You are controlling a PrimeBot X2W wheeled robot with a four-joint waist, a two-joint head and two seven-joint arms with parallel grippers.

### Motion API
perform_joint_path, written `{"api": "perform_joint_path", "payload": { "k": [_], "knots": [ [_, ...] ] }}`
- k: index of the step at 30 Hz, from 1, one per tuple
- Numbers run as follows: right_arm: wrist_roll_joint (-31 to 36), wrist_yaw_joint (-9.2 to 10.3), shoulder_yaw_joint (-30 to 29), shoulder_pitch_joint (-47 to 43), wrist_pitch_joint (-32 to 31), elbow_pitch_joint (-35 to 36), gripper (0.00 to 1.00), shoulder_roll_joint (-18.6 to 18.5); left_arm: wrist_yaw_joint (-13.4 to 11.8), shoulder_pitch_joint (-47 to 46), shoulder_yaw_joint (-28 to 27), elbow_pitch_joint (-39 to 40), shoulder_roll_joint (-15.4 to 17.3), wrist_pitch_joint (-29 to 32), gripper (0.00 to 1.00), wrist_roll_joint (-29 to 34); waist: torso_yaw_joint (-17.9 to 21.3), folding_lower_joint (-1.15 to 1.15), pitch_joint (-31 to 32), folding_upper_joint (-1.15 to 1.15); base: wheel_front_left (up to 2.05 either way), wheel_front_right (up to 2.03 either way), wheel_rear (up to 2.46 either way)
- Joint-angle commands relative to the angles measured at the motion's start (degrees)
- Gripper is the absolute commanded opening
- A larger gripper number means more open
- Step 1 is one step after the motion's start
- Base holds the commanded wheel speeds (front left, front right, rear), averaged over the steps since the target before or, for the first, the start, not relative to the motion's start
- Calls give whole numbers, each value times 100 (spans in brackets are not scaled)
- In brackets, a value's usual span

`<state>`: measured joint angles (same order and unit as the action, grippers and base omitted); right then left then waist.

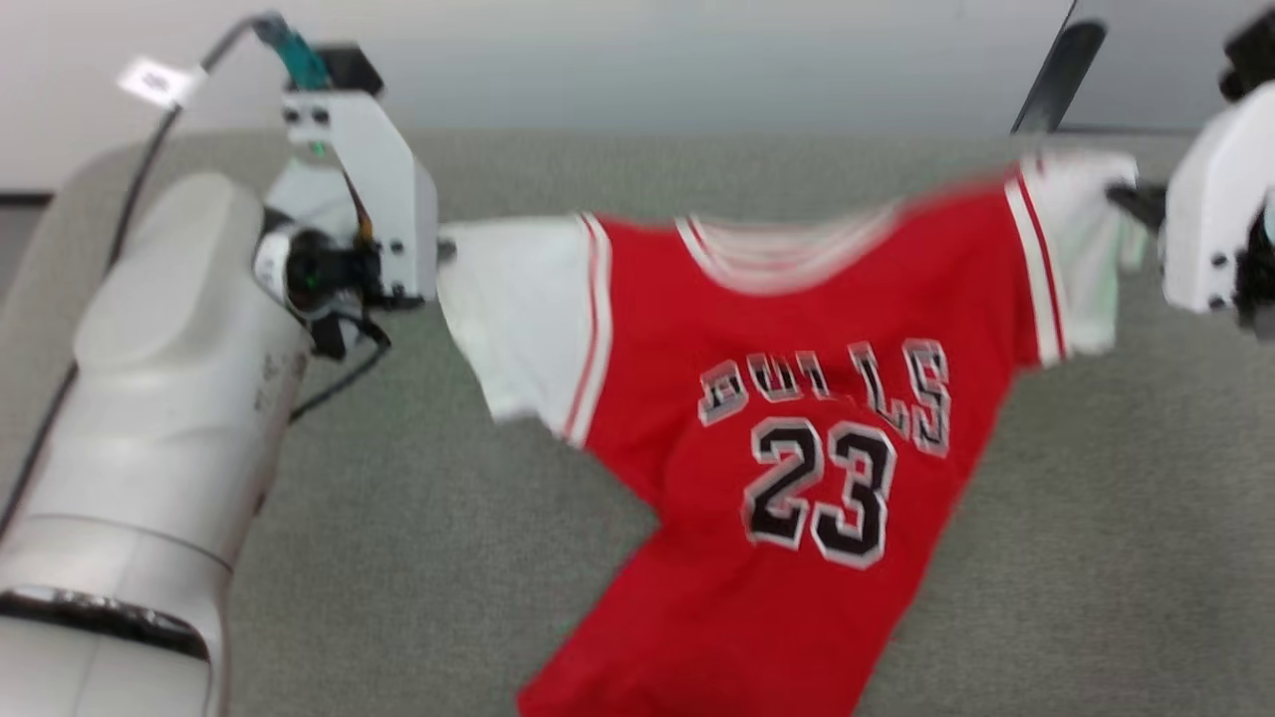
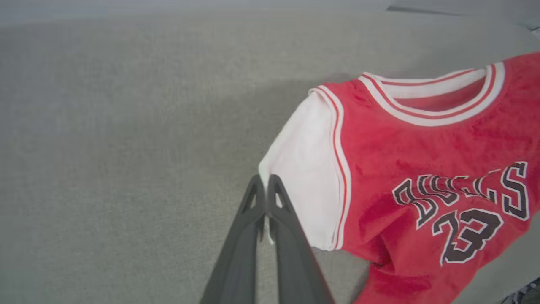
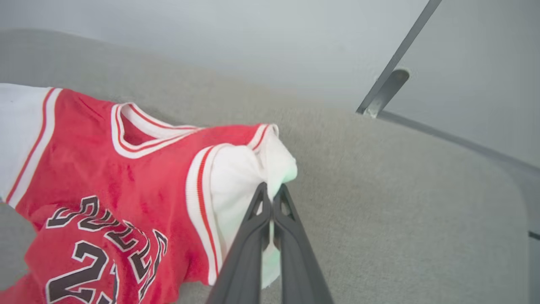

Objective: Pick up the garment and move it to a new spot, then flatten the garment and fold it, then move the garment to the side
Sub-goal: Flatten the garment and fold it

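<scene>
Counter (image 1: 1096, 518): grey, cloth-like top, under everything.
Garment (image 1: 797, 329): red jersey, "BULLS 23" side up, stretched btwn both arms above counter. Neckline on far side, body sagging toward head cam. Can't tell if hem touches counter.
L end effector (image 2: 265, 181): fingers pinched together on edge of L white sleeve (image 2: 303, 169).
R end effector (image 3: 271, 190): fingers closed tight on R white sleeve (image 3: 236, 177), cloth bunched at tips.

The left arm (image 1: 169, 398) is reaching up at the left, its wrist pointing inward; the right wrist (image 1: 1210, 229) is facing it from the right. The left gripper (image 2: 265, 185) and right gripper (image 3: 271, 192) are each pinching the jersey (image 1: 797, 329), fingers pressing together.
</scene>
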<state>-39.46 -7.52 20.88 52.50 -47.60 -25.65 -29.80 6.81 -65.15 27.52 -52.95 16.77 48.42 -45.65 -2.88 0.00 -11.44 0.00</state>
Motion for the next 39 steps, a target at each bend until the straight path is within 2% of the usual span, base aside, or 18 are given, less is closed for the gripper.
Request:
{"api": "perform_joint_path", "payload": {
  "k": [1, 11, 16, 23, 29, 32, 39],
  "knots": [
    [76, 6, 127, 218, 261, -97, 0, 56, 20, -156, 15, 0, 56, -166, 0, 98, 149, 0, 527, 0, 0, 0, 0],
    [371, 6, 959, 1262, 1762, -855, 0, 399, 54, -780, 43, -46, 217, -1254, 0, 331, 285, 0, 1153, 0, 0, 0, 0],
    [521, 6, 1076, 1751, 2602, -1405, 0, 554, 45, -1134, 5, -174, 283, -1689, 0, 425, 292, 0, 1272, 0, 0, 0, 0],
    [691, 6, 1276, 2270, 3354, -2119, 0, 792, -12, -1514, -14, -414, 286, -2172, 0, 522, 289, 0, 1210, 0, 0, 0, 0],
    [1023, 6, 1333, 2822, 4038, -2698, 0, 946, -9, -1920, 26, -495, 338, -2744, 0, 668, 330, 0, 743, 0, 0, 0, 0],
    [1303, 6, 1208, 3252, 4463, -2984, 0, 965, -73, -2288, -81, -527, 300, -3076, 0, 653, 318, 0, 277, 0, 0, 0, 0],
    [2196, 6, 656, 4338, 5602, -3737, 0, 1004, -25, -3326, -57, -595, 248, -3915, 0, 862, 248, 0, -948, 0, 0, 0, 0]
  ]
}}
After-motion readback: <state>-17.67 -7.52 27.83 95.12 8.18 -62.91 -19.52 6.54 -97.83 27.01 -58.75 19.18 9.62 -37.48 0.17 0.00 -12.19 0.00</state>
